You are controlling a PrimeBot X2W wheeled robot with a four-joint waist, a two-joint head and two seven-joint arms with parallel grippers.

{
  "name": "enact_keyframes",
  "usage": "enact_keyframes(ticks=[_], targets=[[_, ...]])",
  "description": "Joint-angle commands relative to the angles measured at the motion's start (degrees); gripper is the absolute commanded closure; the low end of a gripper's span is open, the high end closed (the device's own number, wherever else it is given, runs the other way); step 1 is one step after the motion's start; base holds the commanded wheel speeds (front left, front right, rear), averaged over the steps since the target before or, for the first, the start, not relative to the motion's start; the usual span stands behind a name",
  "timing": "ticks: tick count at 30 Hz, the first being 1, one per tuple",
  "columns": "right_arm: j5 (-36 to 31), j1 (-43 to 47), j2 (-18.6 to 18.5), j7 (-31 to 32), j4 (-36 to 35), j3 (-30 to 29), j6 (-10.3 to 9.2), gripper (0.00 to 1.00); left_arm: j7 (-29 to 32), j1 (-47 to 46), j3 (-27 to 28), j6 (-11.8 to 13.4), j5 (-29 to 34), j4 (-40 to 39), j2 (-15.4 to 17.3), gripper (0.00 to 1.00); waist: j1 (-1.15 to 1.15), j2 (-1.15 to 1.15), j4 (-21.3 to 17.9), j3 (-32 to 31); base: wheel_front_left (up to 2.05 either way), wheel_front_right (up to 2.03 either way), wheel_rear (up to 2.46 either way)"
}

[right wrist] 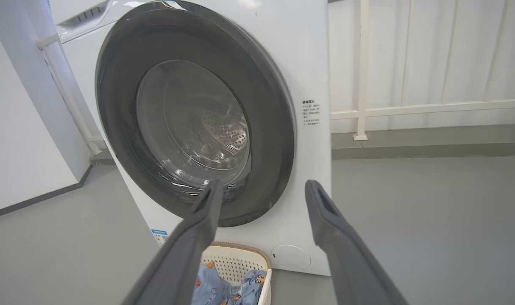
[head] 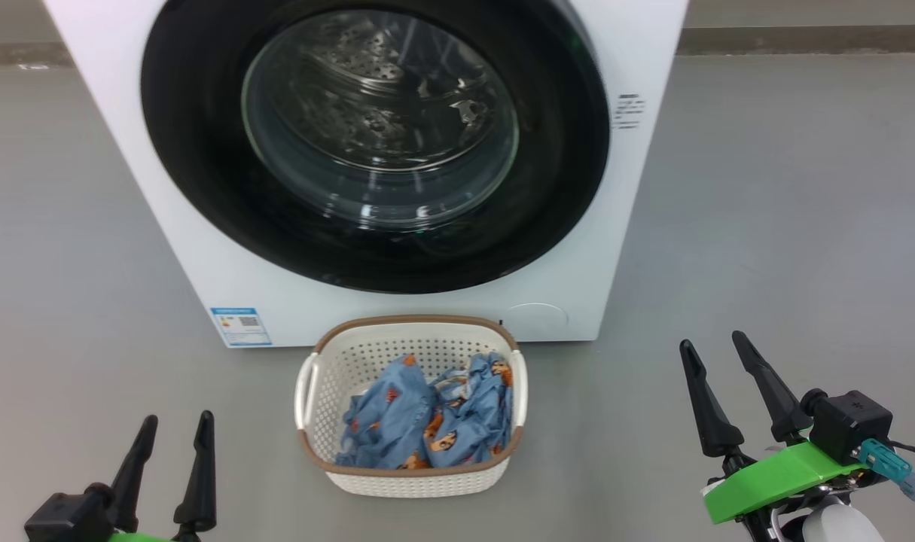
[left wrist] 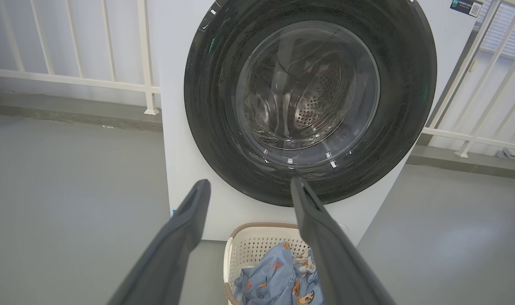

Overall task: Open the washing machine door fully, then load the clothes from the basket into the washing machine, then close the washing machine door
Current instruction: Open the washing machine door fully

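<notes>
Cream basket [head: 310, 444] on the floor holds crumpled blue clothes [head: 427, 421].

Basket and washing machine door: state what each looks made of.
The basket: looks like matte cream plastic, judging by its moulded perforated walls; brown rim seems braided, material unclear. The washing machine door: glossy black rim, probably plastic, reflecting light, around a clear bulging window, likely glass.

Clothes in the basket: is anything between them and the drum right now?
Yes. The washing machine door is shut over the opening, behind the basket. It must open before the clothes go in.
</notes>
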Motion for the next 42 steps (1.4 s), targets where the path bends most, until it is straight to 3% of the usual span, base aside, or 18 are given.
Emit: enact_keyframes(ticks=[1, 10, 42], targets=[[0.4, -1.8, -0.4, -0.7, -1.4, 1.5, -0.06, 0.00, -0.7, -2.6, 2.0, -0.2, -0.1, -1.4, 1.3, 0.00, 0.00, 0.00, -0.1, 0.0, 0.96, 0.96, -1.91], [0.4, -1.7, -0.3, -0.7, -1.4, 1.3, -0.06, 0.00, -0.7, -2.7, 1.7, -0.2, -0.5, -1.1, 1.3, 0.00, 0.00, 0.00, -0.1, 0.0, 0.56, 0.56, -1.12], [0.3, -1.9, 0.0, -0.7, -1.3, 0.9, -0.06, 0.00, -0.7, -2.4, 1.8, -0.2, -0.9, -1.4, 1.3, 0.00, 0.00, 0.00, 0.3, 0.1, 0.00, 0.00, -0.01]])
